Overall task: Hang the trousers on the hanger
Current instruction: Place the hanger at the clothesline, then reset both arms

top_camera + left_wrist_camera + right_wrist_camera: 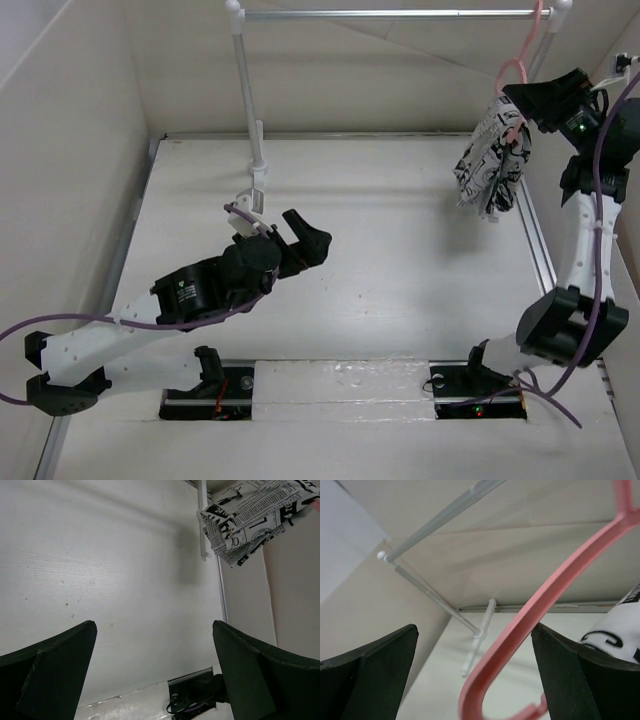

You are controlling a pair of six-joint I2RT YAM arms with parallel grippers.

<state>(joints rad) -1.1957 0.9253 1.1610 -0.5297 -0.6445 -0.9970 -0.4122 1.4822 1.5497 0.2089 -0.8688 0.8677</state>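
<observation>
The trousers (490,165), white with black newsprint, hang bunched over the pale pink hanger (512,72) at the far right; its hook goes up to the silver bar. My right gripper (517,103) is raised beside the hanger's top. In the right wrist view the gripper (474,630) is open, and the pink hanger rod (560,575) runs between the wide-apart jaws, with a bit of the trousers (615,630) by the right finger. My left gripper (310,235) is open and empty above the middle of the table. In the left wrist view (152,630) the trousers (250,515) show at the top right.
A rack with white posts (247,90) and a silver bar (390,14) spans the back; it also shows in the right wrist view (445,520). Beige walls close in the white table (400,250) on the left, back and right. The arm bases sit at the near edge.
</observation>
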